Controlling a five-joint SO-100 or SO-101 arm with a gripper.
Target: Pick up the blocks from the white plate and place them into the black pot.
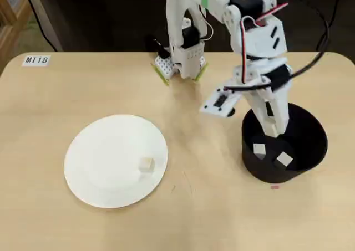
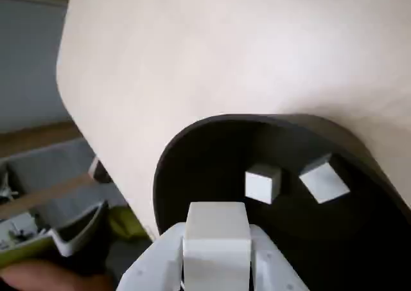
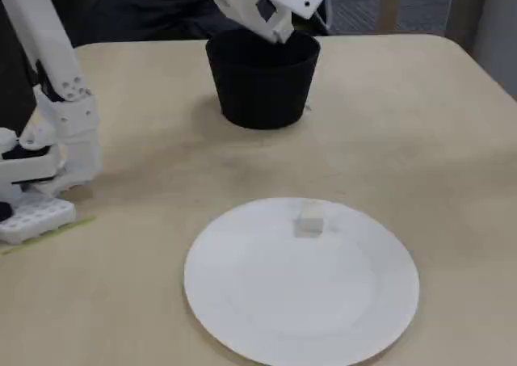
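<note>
My gripper point(image 1: 272, 128) hangs over the black pot point(image 1: 310, 146), its tip down inside the rim. In the wrist view it point(image 2: 216, 255) is shut on one white block point(image 2: 216, 223). Two more blocks point(image 2: 262, 182) point(image 2: 324, 178) lie on the pot's floor, seen from overhead as well point(image 1: 259, 149) point(image 1: 284, 159). A single block point(image 1: 146, 163) rests on the white plate point(image 1: 83, 146), toward its right side in the overhead view. The fixed view shows that block point(image 3: 308, 220) near the plate's point(image 3: 242, 309) far edge, and the gripper point(image 3: 279, 28) above the pot point(image 3: 260, 87).
The arm's base point(image 1: 180, 62) stands at the table's far edge, left of the pot in the overhead view. A label reading MT18 point(image 1: 36, 60) sits at the far left corner. A small pink mark point(image 1: 274, 186) lies just in front of the pot.
</note>
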